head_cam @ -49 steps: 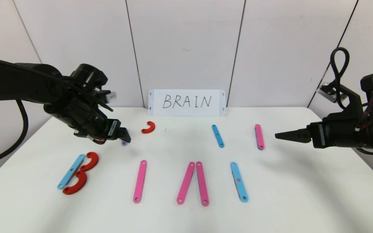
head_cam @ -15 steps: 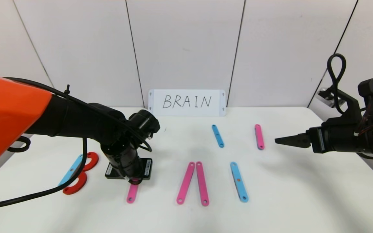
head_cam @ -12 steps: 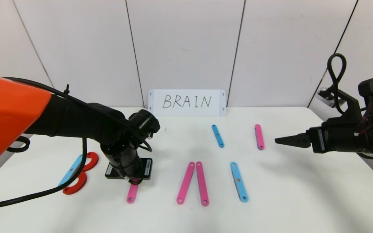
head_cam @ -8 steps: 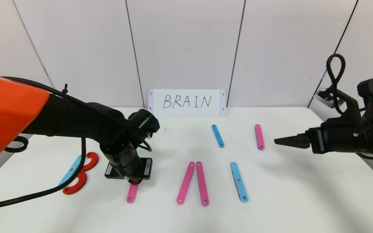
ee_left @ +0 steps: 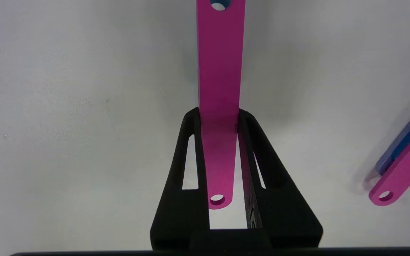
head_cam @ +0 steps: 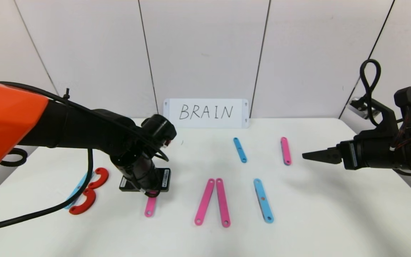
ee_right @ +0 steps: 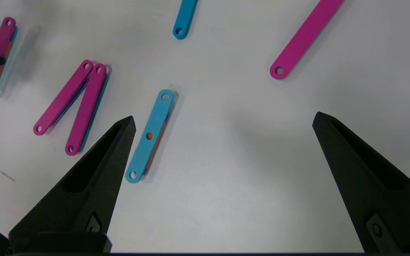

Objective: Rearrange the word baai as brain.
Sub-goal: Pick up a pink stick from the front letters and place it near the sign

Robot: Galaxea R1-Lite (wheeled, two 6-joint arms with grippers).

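Movement: my left gripper (ee_left: 219, 117), clenched on the pink strip (ee_left: 219, 71), has carried it rightward at lower left of frame. I judge the R's stem is being placed; my right gripper (ee_right: 222, 124) waits, jaws apart.

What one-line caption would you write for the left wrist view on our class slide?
Left gripper with its fingers shut on a pink strip above the white table.
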